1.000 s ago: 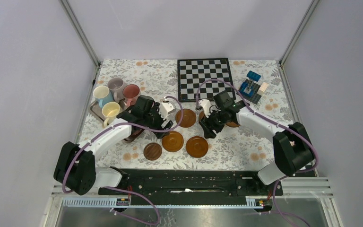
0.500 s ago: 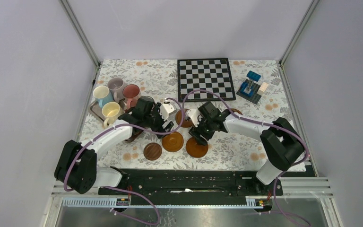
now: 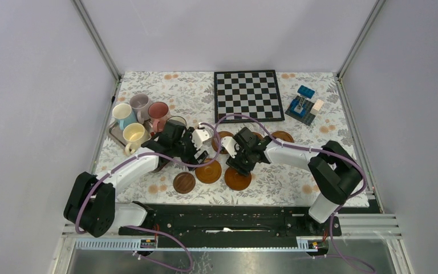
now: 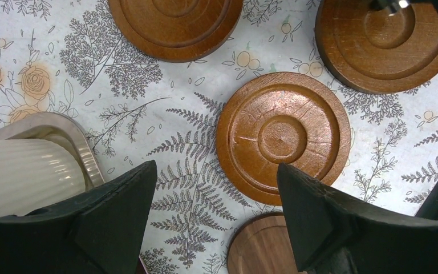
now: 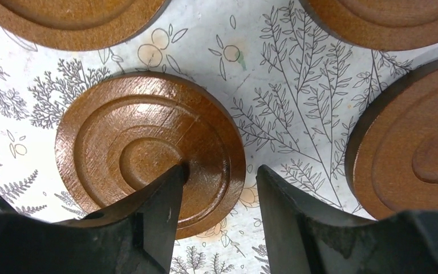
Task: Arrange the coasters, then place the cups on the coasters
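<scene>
Nearest: three coasters [image 3: 184,182] in a loose row. On near-right coaster [image 5: 148,154], right gripper [image 5: 218,169], just lowered from above; jaws narrowed but apart, one fingertip on top face, other just off rim, nothing pinched yet. Beside it, left gripper [image 4: 215,168], wide and empty as before, above middle coaster [image 4: 282,137]. Farther back, far coasters [image 3: 282,136] unsorted. Far left, cups [image 3: 122,112] on tray [image 4: 63,123], untouched. Probably still arranging.

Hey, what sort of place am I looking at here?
Most likely a robot test cell, not a home: plain panels in a metal frame enclose the table, two robot arms are bolted to a rail, and a chessboard, cups and coasters serve as props.
</scene>
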